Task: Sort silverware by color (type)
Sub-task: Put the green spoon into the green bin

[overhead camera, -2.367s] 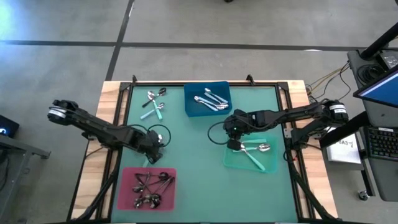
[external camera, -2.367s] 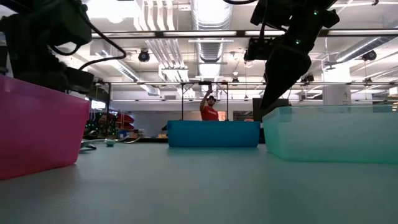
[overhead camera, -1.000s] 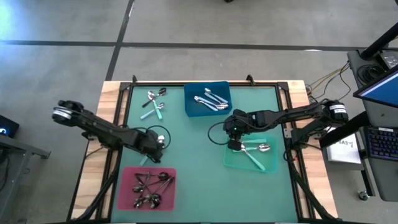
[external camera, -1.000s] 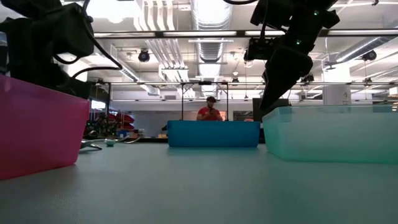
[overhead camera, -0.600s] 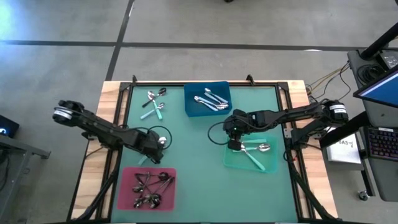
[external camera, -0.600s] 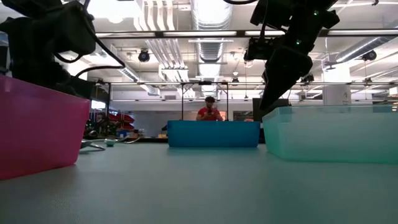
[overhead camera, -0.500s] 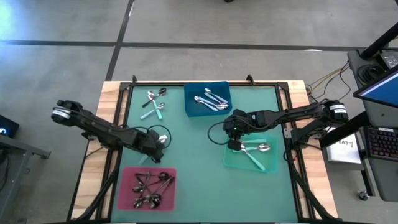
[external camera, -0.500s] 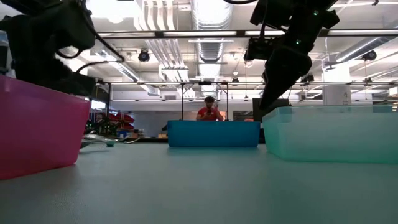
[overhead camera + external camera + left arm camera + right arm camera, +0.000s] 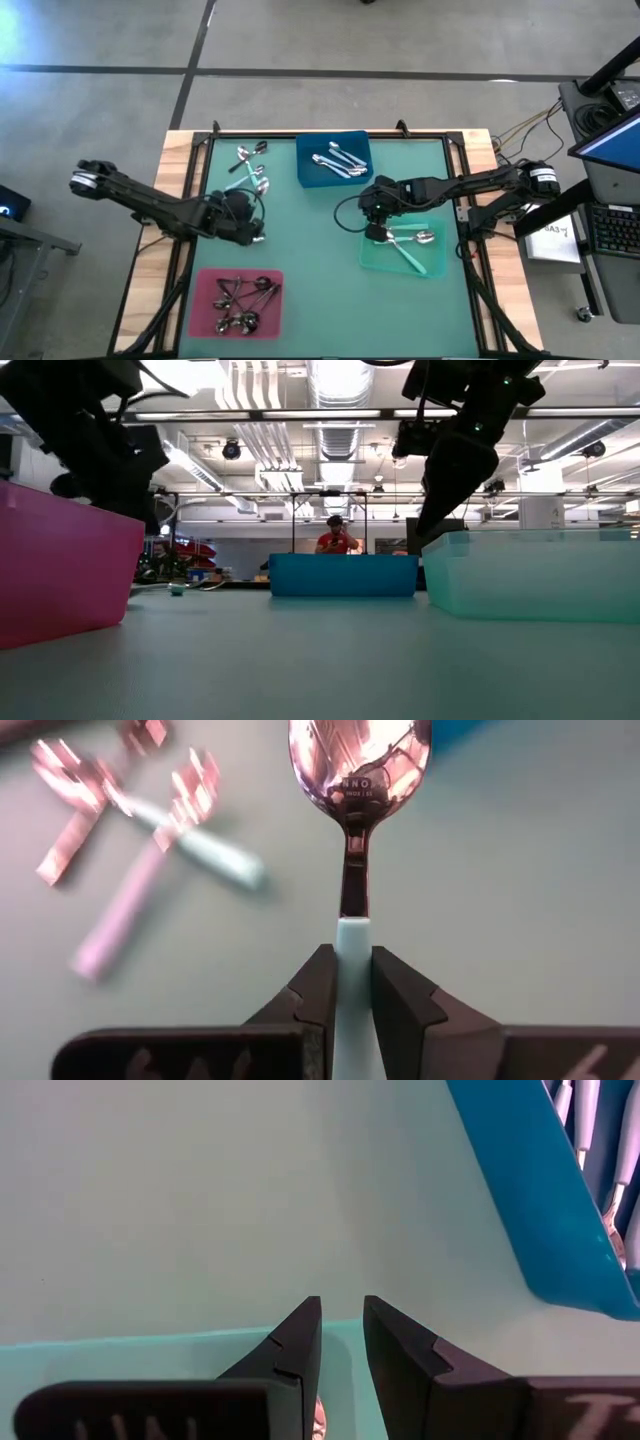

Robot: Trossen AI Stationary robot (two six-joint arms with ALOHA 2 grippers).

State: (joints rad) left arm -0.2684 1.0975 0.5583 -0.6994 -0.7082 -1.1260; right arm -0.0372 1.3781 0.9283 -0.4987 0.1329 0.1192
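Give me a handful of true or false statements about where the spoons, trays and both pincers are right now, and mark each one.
1. The left pincer is shut on a teal-handled spoon. True.
2. The pink tray is empty. False: it holds a heap of dark-handled spoons.
3. The right pincer hangs at the green tray. True.
4. The blue tray sits at the near edge of the table. False: it sits at the far edge, in the middle.
5. Loose cutlery lies on the mat left of the blue tray. True.
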